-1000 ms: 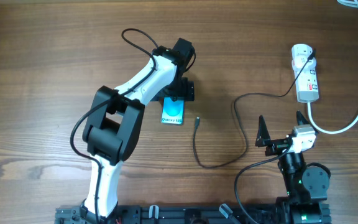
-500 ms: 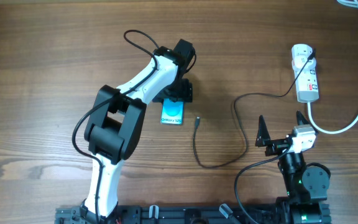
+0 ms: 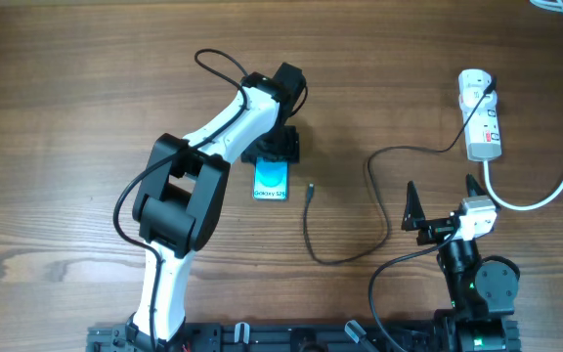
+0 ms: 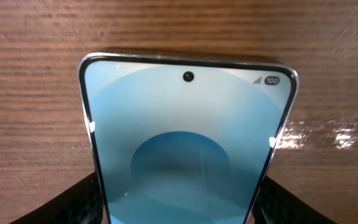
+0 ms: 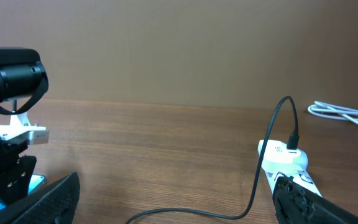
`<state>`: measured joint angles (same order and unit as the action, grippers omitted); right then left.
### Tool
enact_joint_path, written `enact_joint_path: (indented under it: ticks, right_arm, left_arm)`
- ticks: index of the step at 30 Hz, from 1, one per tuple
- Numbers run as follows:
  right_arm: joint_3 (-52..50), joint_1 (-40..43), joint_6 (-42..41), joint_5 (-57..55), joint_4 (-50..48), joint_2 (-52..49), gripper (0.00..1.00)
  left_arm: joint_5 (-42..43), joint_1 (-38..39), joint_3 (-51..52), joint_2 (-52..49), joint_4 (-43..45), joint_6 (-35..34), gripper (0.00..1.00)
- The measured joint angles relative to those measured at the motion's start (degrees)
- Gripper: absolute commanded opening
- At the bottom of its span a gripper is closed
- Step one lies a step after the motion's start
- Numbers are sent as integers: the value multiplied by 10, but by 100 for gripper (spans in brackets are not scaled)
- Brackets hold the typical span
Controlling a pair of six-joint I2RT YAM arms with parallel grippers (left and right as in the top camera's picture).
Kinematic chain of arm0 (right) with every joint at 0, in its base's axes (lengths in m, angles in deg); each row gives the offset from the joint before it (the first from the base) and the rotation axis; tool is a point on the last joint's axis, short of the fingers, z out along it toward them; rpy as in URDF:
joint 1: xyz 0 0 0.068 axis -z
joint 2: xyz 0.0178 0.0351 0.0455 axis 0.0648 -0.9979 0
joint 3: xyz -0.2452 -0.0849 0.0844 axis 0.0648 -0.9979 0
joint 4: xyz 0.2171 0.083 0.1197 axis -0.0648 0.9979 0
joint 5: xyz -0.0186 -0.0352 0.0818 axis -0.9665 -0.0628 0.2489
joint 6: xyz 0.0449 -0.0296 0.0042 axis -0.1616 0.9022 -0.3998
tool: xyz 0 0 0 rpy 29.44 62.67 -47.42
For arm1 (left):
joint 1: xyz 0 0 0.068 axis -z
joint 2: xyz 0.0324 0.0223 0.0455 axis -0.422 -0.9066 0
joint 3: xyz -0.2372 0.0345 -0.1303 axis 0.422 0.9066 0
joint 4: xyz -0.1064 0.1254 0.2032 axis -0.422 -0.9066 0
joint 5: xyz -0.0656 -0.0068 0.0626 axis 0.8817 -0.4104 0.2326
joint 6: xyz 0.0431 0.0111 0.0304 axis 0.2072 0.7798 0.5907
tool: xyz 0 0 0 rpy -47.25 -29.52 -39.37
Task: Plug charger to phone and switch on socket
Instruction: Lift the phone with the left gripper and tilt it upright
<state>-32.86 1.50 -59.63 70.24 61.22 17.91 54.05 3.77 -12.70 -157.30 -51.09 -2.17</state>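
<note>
**Phone drawn back and squared up in the left jaws**

The left gripper (image 3: pixel 281 149) clasps the phone (image 3: pixel 272 181) by its long edges; in the wrist view, black fingers (image 4: pixel 82 200) press on either side of the frame. Over the last second the phone has slid slightly out from under the wrist and sits straighter, which leaves its lower edge freer for plugging. The charger (image 3: pixel 340 257) lies untouched, with its plug tip just right of that gripper. The left arm reaches forward with its wrist bent down. Well beyond it, the right gripper (image 3: pixel 441 203) hangs spread and empty, and the socket (image 3: pixel 480 122) lies past that.
</note>
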Motion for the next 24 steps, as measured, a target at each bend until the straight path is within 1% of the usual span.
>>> enact_joint_path:
  ticks: [7, 10, 15, 19, 24]
  right_arm:
    - [0, 0, 0, 0, 0, 0, 100]
    - [0, 0, 0, 0, 0, 0, 100]
    - [0, 0, 0, 0, 0, 0, 100]
    - [0, 0, 0, 0, 0, 0, 100]
    - [0, 0, 0, 0, 0, 0, 100]
  left_arm:
    - [15, -11, 0, 1, -23, 0, 71]
    - [61, -28, 0, 9, -37, 0, 73]
    - [200, -64, 1, 59, -45, 0, 72]
    - [367, -107, 0, 98, -47, 0, 73]
    - [573, -160, 0, 103, -52, 0, 73]
